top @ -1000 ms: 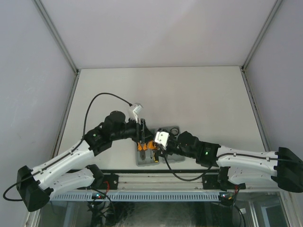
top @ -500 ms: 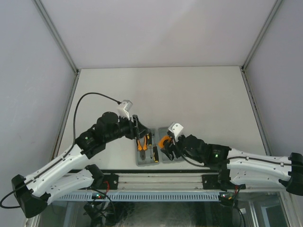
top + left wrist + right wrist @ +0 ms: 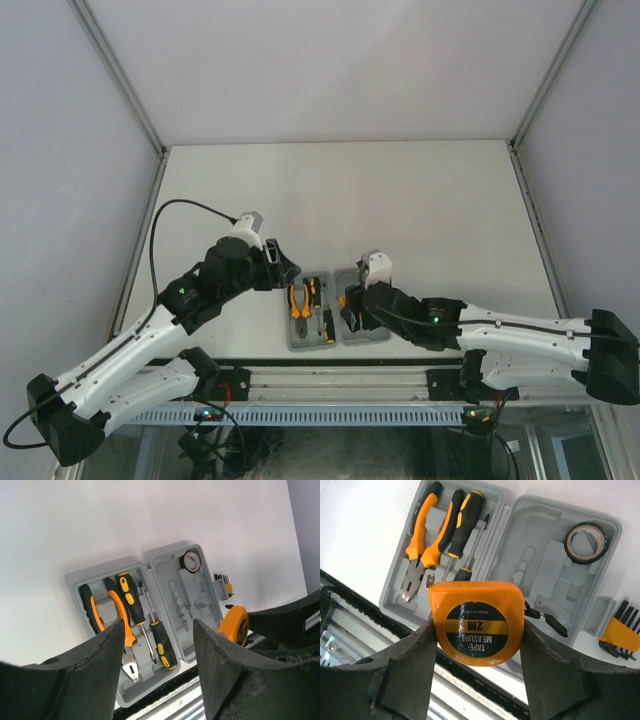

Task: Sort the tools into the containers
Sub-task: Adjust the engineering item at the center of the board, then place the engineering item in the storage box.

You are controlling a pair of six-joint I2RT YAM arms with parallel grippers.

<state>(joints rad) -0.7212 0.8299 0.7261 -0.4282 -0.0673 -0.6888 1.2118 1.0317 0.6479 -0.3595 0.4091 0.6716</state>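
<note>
Right gripper (image 3: 478, 647), part-open, clamps your orange tape measure (image 3: 477, 622) just above the grey tool case's (image 3: 555, 567) right-hand half.

Your case (image 3: 555, 575) lies open on the table (image 3: 400, 200), near its front edge. In the left half sit the pliers (image 3: 420, 545), with two screwdrivers (image 3: 462, 520) to their right. The ring (image 3: 585, 542) sits at the right half's far end. The bit set (image 3: 620, 630) lies just right of the case. The tape measure (image 3: 477, 622) hangs above the case in the right gripper (image 3: 479, 630).
</note>
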